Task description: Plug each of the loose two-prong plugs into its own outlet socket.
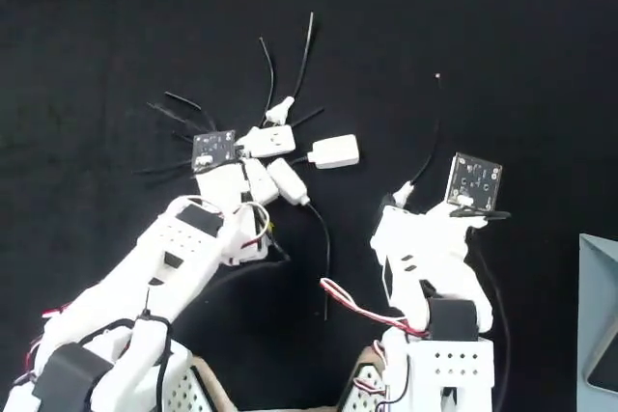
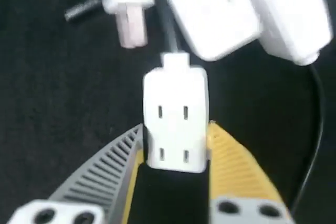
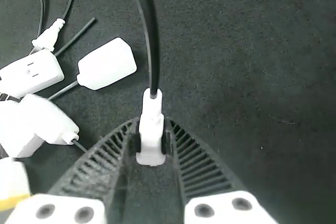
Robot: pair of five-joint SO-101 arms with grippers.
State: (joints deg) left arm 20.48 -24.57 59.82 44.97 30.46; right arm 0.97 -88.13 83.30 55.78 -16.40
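Count: two arms, two grippers. On the black cloth-covered table (image 1: 502, 36), left of its middle, sits a cluster of white plastic outlet blocks (image 1: 266, 140). Four counted, but they overlap, so the count is unsure. One small white plug on a thin black cord (image 1: 280, 110) lies at the cluster's far side. One narrow white plug with a thick black cord (image 3: 151, 111) sits right of the table's middle, well apart from the cluster.

The left gripper (image 2: 176, 135) has its grey and yellow fingers pressed against the sides of a white outlet block with two pairs of slots (image 2: 176, 121). The slots face up, and the block is at the cluster's near side. Just beyond it lies a white plug with two bare metal prongs (image 2: 123, 1). Cannot tell whether this is the small plug seen from above.

The right gripper (image 3: 152, 132) has its fingers pinched on the narrow white plug. The cord runs off toward the table's far edge. The prongs are hidden between the fingers.

A rounded white block (image 1: 335, 151) lies on the cluster's right side. A grey box (image 1: 599, 315) at the table's right edge is cut off.
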